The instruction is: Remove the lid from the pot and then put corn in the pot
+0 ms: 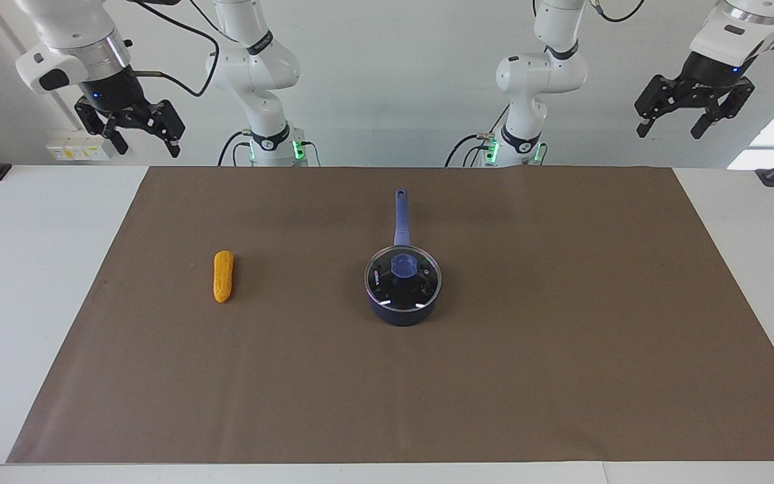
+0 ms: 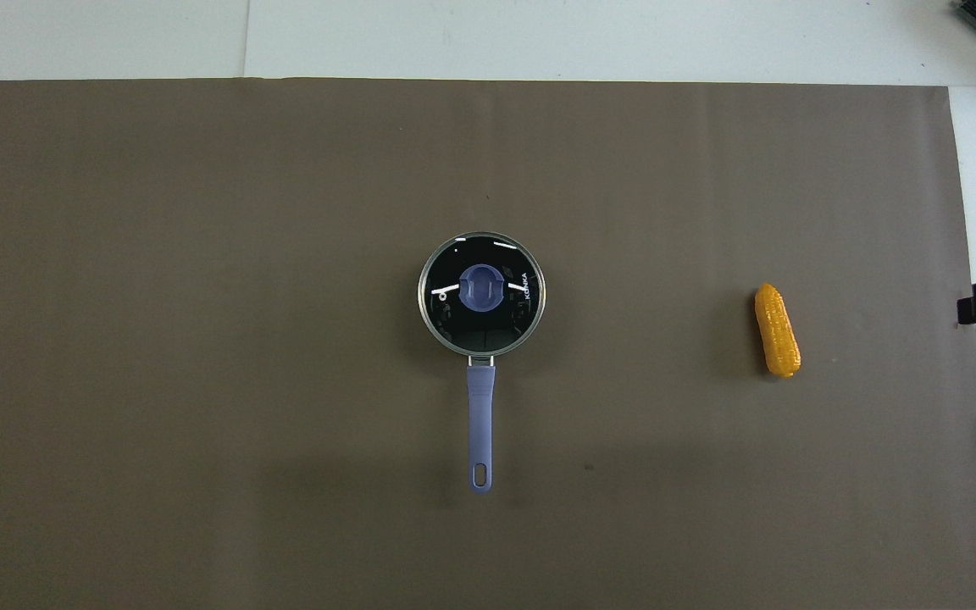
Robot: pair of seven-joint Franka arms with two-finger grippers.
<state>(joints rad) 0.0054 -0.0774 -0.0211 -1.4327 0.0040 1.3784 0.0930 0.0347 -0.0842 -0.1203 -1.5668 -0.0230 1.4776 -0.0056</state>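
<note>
Both arms are raised high, elbows folded, wrists angled down toward the bench (image 1: 37, 282). The right tool (image 1: 140, 140) hangs in the air over the bench edge at the right arm's end, its fingers spread and holding nothing. The left tool (image 1: 669, 130) hangs at like height over the left arm's end, fingers likewise spread and empty. A brown mat (image 1: 562, 336) covers most of the bench. The corn (image 1: 223, 276) lies flat on the mat, below and well apart from the right tool, toward the middle of the bench from it. The pot (image 1: 403, 296) sits mid-mat, roughly between the two tools and well apart from each, its long handle pointing toward the robots. The lid (image 1: 402, 279) rests on the pot, blue knob up.
</note>
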